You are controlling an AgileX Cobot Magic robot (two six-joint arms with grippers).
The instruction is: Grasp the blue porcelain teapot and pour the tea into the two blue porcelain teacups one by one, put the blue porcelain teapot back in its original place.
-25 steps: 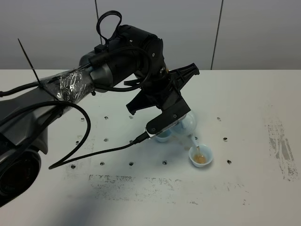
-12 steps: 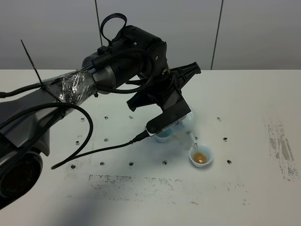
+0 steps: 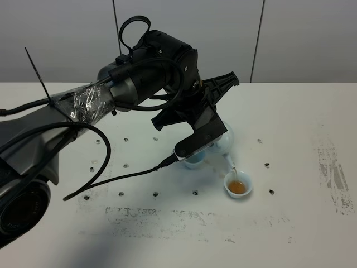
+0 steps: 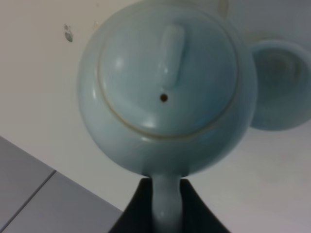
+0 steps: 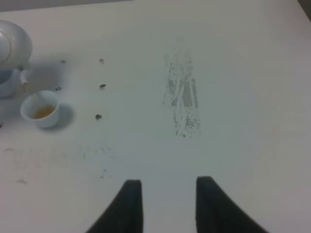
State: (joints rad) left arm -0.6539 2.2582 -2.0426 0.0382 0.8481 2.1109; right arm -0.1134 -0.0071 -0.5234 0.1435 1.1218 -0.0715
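The left gripper [image 4: 165, 196] grips the teapot [image 3: 225, 142] by its handle, jaws closed tight on it, tilting it above the bench's [image 3: 301, 123] middle, well in from every edge. One cup [image 3: 193, 161] sits under the gripper. The other cup [image 3: 238, 186], just right, holds tea beneath the spout. Rightward, open bench runs to a scuff [image 3: 333, 170] near the right edge. The right gripper [image 5: 167, 206] hovers, jaws apart.

Your left arm [image 3: 145, 78] has lifted slightly at frame centre, tipping the blue porcelain teapot [image 3: 225, 140] further. The teacup [image 3: 240, 195] at lower right now holds more amber tea [image 3: 237, 188].
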